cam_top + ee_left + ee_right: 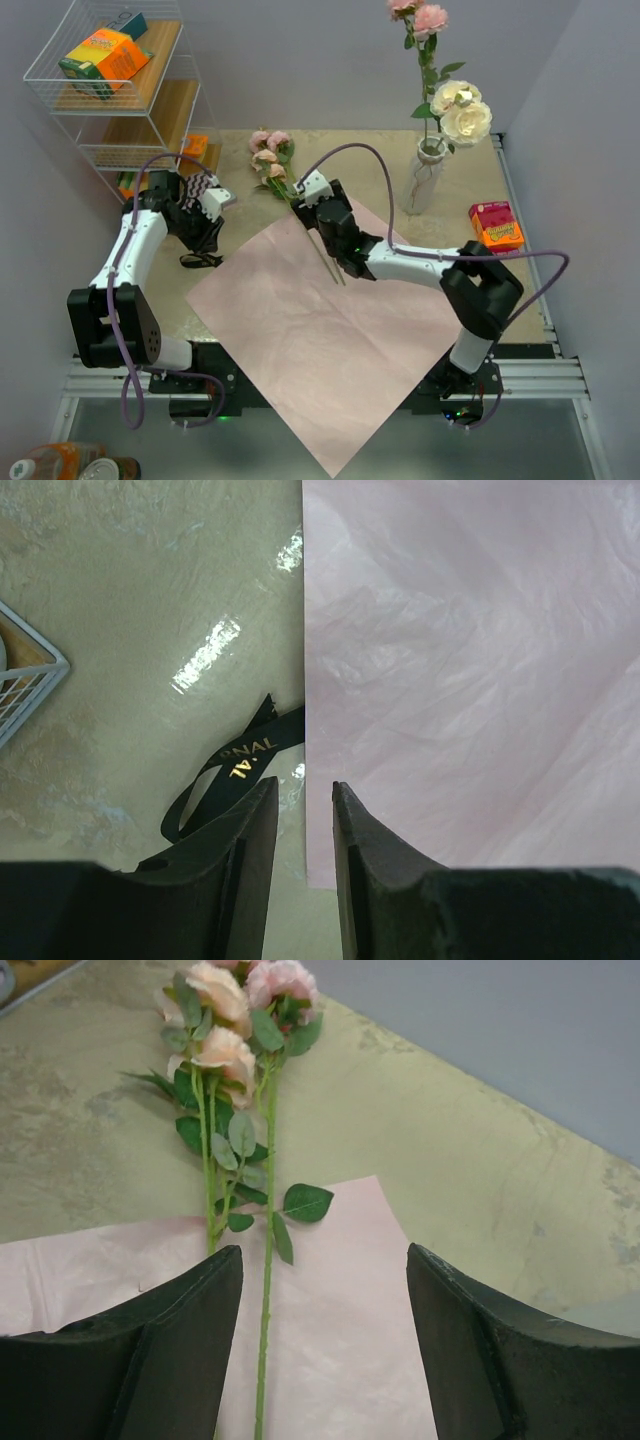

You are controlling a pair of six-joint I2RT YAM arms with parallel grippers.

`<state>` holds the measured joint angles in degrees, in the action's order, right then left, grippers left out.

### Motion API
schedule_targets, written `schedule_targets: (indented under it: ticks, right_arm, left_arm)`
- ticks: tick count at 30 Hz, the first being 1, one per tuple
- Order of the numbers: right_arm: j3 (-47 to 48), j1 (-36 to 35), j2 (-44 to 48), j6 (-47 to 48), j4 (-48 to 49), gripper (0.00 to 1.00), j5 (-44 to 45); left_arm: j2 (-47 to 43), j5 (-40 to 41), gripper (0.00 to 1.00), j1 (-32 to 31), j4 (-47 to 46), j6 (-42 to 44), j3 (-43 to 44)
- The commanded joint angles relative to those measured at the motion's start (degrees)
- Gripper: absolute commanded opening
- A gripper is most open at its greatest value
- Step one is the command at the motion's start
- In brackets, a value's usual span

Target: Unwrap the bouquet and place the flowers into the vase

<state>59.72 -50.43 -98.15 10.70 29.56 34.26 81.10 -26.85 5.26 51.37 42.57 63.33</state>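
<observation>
Wrap open: part of the flowers [270, 160] on the bench [500, 180], the others in the vase [425, 180].
Right fingers [190, 1300] spread wide over loose stems at the far corner of the paper [300, 330]. Left fingers [255, 820] narrowly parted, holding nothing, over the paper edge beside the ribbon [240, 755]. Vase upright, back right.

Closed in by plain pale lilac-grey walls [300, 60] at the back and right. Table [470, 170] topped in mottled beige-green, glossy, with white patches of glare [205, 655]. At the far left corner, a white wire rack [40, 85] with wooden shelves [140, 125], an orange and green box [105, 55] on the top one. Along the near edge, a metal rail [540, 378]; grey floor [560, 450] below.
</observation>
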Motion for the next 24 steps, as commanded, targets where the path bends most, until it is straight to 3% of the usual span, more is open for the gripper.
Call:
schedule_targets:
  ticks: [1,6,13,24]
  right_arm:
    - [11.42,1.83,-7.04,-3.4,-5.12,0.68,-4.1]
    - [22.61,5.69,-15.39,-7.53,-12.67,0.6,-10.51]
    - [37.73,9.12,-26.3,-9.29,-24.72,0.56,-13.86]
    - [44.16,11.59,-33.86,-9.91,-29.3,0.55,-18.35]
  left_arm:
    - [0.2,-1.1,0.34,0.54,-1.1,-0.38,0.66]
    - [0.55,-0.75,0.34,0.63,-1.54,0.06,0.13]
    - [0.73,-0.13,0.33,0.63,-1.89,1.29,-0.49]
    - [1.96,-0.22,0.33,0.63,-2.6,1.82,-1.19]
